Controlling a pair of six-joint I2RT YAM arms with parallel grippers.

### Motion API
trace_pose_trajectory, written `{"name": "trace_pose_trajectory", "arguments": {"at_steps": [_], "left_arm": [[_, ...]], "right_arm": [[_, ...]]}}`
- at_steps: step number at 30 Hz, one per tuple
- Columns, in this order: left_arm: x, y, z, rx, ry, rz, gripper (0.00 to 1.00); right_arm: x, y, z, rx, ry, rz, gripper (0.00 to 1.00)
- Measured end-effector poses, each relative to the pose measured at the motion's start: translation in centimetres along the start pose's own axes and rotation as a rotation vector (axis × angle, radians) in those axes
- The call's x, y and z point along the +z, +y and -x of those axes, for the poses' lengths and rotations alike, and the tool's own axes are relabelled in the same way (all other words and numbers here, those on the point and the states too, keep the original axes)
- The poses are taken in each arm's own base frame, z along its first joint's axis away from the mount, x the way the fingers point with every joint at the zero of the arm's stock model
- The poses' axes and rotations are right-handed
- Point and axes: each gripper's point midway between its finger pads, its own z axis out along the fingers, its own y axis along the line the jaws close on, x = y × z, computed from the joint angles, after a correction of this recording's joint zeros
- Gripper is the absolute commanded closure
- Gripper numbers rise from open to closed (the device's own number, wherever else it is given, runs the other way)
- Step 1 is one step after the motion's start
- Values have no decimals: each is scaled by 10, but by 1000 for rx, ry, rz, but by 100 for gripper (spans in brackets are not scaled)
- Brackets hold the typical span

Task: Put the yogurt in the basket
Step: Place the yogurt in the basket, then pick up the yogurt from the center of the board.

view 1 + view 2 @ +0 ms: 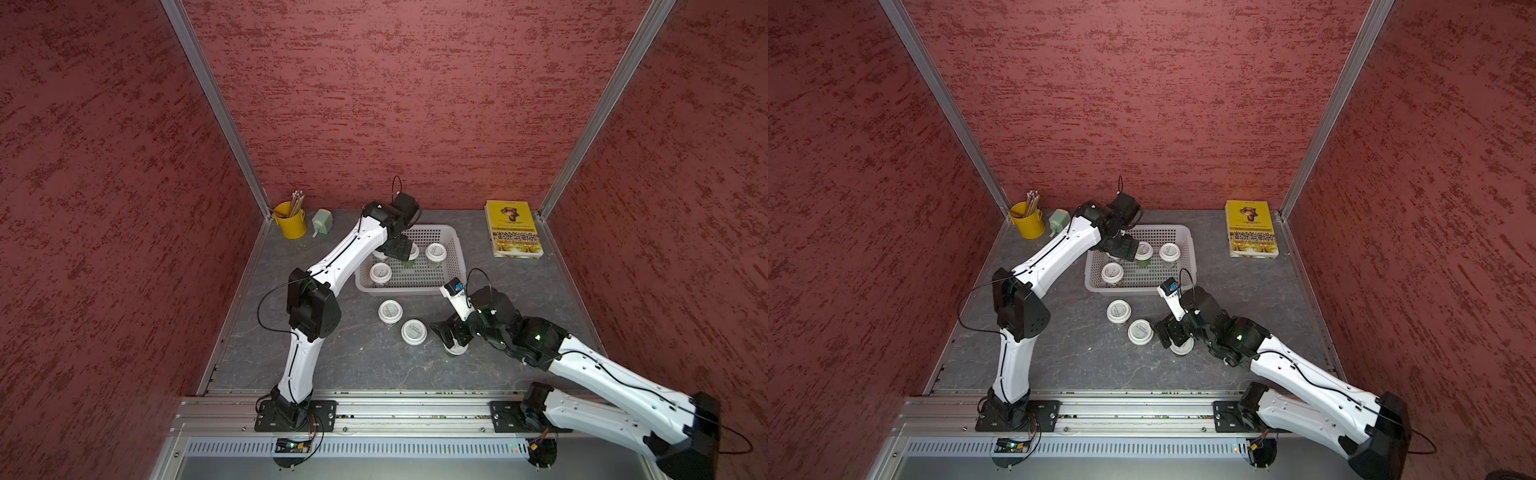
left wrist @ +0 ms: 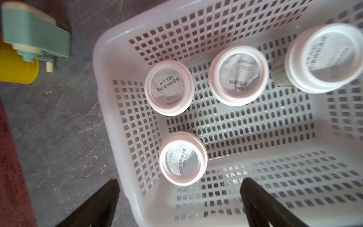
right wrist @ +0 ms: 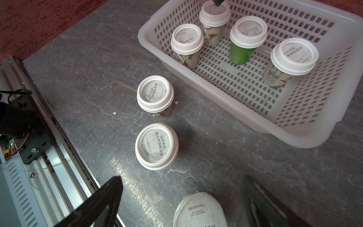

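Currently four yogurts [image 3: 187,39] in basket [image 3: 306,140]

In a top view, the floor of the basket [image 1: 401,291] is seen unoccupied toward its lower right, where a hand could be lowered. Its left and upper parts are taken up by four yogurt cups [image 1: 380,272], overhung by the opened left hand [image 1: 401,253]. Below the basket, passage is narrowed by two more cups [image 1: 390,311] set just beside each other. Bare tabletop [image 1: 357,365] is found to their lower left.
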Motion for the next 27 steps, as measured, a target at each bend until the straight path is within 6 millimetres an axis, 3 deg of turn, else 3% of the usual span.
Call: {"name": "trace_pose_trajectory", "arguments": {"at_steps": [5,9,16,20,27], "left_arm": [[-60,-9,-11,-18,-82,-42,0],[-75,-13,-43,-49,-51,-73,0],[-50,-24,-114,-114,105,-75,0],[-41,-33,-133,-164,139,-95,0],[-24,-47,-148,-249,161,-120,0]], "right_arm": [[-1,0,-1,1,3,2,2],[-3,0,-1,5,0,2,2],[-13,0,0,14,-18,5,2],[-15,0,-2,17,-12,4,2],[-16,0,-2,21,-12,4,1]]}}
